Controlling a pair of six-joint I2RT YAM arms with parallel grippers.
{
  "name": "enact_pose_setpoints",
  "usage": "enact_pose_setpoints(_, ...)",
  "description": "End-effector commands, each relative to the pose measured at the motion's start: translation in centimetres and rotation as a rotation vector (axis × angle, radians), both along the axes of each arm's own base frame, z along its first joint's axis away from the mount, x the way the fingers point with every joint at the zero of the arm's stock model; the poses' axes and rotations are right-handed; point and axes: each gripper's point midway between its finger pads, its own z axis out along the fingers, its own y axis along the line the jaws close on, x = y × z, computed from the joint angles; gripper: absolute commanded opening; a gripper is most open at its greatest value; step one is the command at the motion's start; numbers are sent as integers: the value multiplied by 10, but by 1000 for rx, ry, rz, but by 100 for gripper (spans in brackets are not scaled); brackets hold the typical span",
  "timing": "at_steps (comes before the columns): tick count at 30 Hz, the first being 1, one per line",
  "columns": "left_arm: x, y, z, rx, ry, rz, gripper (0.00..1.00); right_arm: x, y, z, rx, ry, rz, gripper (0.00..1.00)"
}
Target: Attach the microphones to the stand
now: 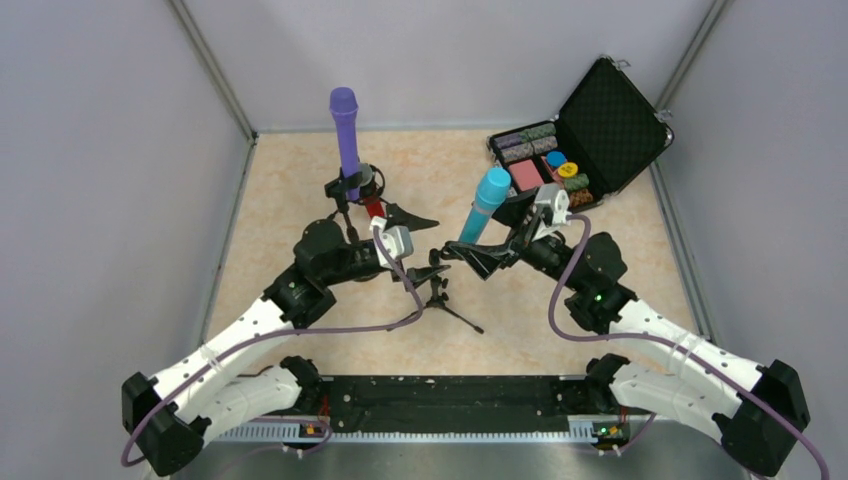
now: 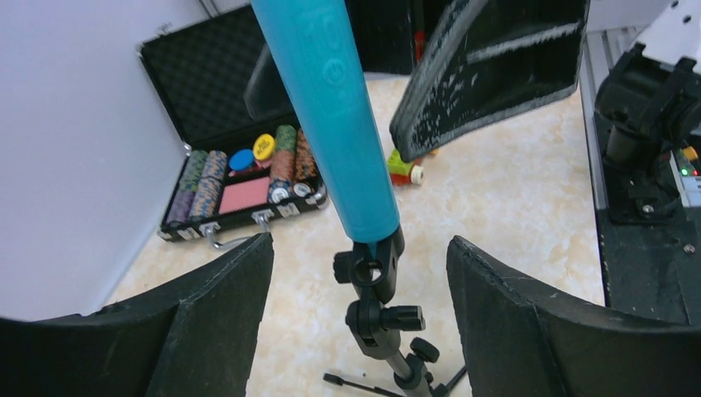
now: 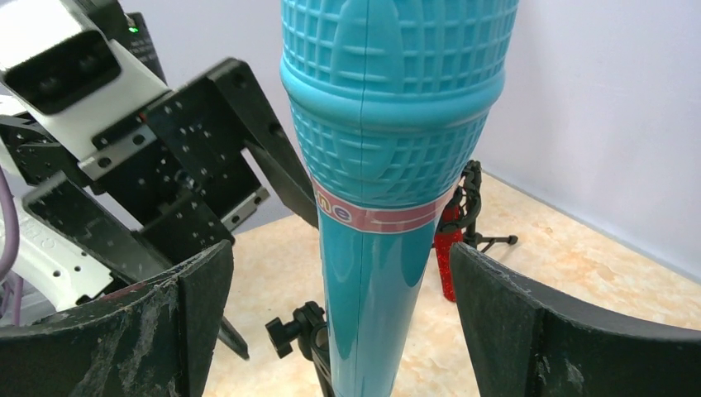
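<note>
The light blue microphone (image 1: 485, 203) stands tilted with its base in the clip of a small black tripod stand (image 1: 440, 293). The left wrist view shows its handle (image 2: 331, 116) seated in the clip (image 2: 376, 269). My left gripper (image 1: 440, 246) (image 2: 357, 244) is open, its fingers wide on either side of the clip. My right gripper (image 1: 466, 240) (image 3: 340, 248) is open around the handle (image 3: 372, 281), with a gap on both sides. The purple microphone (image 1: 345, 130) stands upright in another stand (image 1: 352, 187). The glittery red microphone (image 1: 374, 209) (image 3: 447, 252) is beside that stand.
An open black case (image 1: 590, 130) (image 2: 231, 178) with poker chips sits at the back right. A small multicoloured block train (image 2: 405, 169) lies on the table beyond the blue microphone. Grey walls close in the left, right and back. The arms' base rail (image 1: 440, 400) runs along the near edge.
</note>
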Motion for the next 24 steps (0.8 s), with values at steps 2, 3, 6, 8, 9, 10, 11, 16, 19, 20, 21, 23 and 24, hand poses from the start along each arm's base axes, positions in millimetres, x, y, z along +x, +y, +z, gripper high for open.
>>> enact_pose_setpoints(2,0,8,47,-127,-81,48,77,-7,-3,9,30,-16,7,98)
enact_pose_setpoints(3,1,9,49,-130,-80,54,73,-7,-3,9,30,-14,8,98)
enact_pose_setpoints(6,4,9,48,-116,-70,65,49,-6,-3,9,31,-12,3,98)
enact_pose_setpoints(8,6,6,44,-87,-52,60,38,-5,-4,10,35,-14,-4,99)
enact_pose_setpoints(9,6,5,38,-59,-32,54,33,-5,-5,10,34,-12,-7,98)
enact_pose_setpoints(10,7,3,36,-42,-19,51,31,-4,-5,10,37,-11,-13,98)
enact_pose_setpoints(11,8,2,33,-23,-4,47,30,-3,-6,10,37,-9,-17,98)
enact_pose_setpoints(16,8,-5,25,24,33,13,27,-2,-6,8,35,-3,-25,98)
enact_pose_setpoints(19,11,-7,19,41,37,13,27,-1,-6,7,34,0,-27,98)
enact_pose_setpoints(20,12,-7,16,47,39,17,27,-1,-6,6,33,0,-30,98)
enact_pose_setpoints(21,13,-7,13,53,42,19,27,0,-6,6,31,3,-30,98)
enact_pose_setpoints(23,16,-7,6,66,51,28,26,0,-6,5,29,2,-32,98)
enact_pose_setpoints(24,16,-7,-1,83,68,33,25,0,-6,5,28,2,-33,98)
